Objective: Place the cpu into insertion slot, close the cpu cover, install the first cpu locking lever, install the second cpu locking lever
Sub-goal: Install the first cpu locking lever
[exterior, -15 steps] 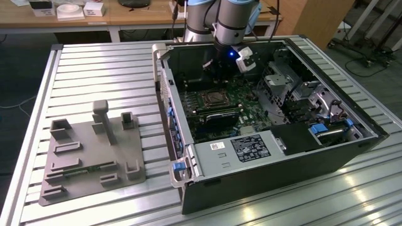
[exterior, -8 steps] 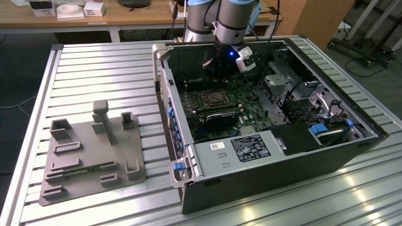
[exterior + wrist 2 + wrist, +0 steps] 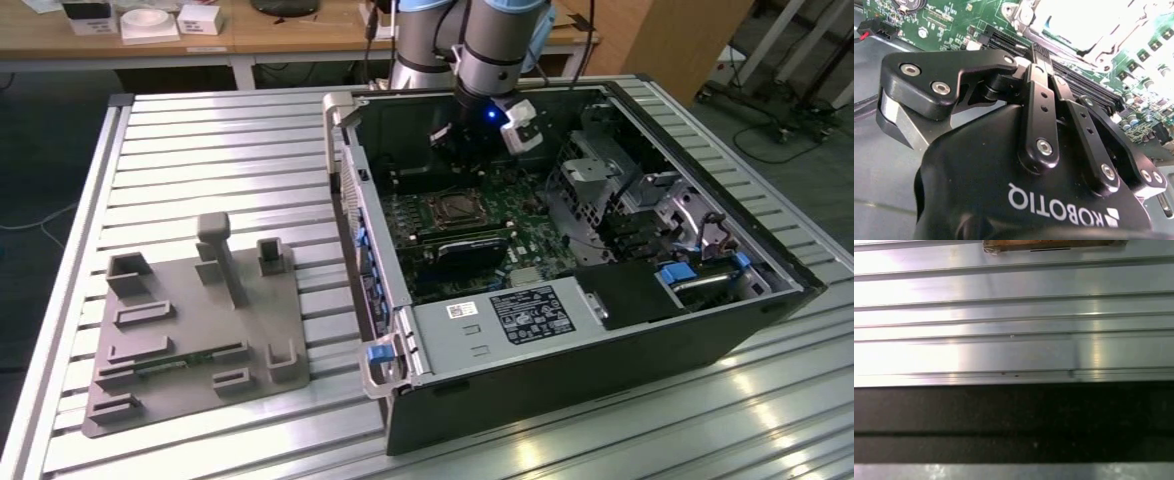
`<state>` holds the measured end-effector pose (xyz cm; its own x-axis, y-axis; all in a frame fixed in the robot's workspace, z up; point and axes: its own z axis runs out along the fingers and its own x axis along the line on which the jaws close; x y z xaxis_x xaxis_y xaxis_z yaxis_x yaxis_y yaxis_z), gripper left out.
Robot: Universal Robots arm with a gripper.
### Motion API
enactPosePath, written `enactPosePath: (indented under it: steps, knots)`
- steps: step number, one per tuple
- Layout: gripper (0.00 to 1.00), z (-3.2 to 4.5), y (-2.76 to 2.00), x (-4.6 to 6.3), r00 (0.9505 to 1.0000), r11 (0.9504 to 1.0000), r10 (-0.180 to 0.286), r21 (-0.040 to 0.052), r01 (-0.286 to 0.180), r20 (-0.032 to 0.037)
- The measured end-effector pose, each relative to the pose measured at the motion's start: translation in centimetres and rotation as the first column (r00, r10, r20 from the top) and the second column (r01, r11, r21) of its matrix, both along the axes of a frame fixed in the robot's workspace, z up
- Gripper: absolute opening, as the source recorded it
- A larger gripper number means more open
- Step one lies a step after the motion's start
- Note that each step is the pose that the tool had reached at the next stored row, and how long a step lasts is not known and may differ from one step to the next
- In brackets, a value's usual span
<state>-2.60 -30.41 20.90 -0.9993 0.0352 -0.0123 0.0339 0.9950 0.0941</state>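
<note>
Hand (image 3: 1040, 54) hangs inside the open computer case (image 3: 574, 390), near the insertion slot (image 3: 457, 211). Fingers pinched right together, nothing between them as far as I can see.

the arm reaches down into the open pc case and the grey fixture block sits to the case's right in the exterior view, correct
Not quite: the grey fixture block sits on the exterior view's left of the open pc case, not its right, as that view shows. The rest holds: the gripper is down inside the case.
</note>
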Motion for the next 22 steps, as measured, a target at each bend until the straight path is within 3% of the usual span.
enactPosePath:
  steps: [10,22]
  knots:
    - [0.1,-0.67,0.0,0.33,1.0,1.0,0.0,0.0014,0.0,0.0]
    - [0.1,-0.71,-0.14,0.41,1.0,1.0,0.0,-0.0016,0.0,0.0]
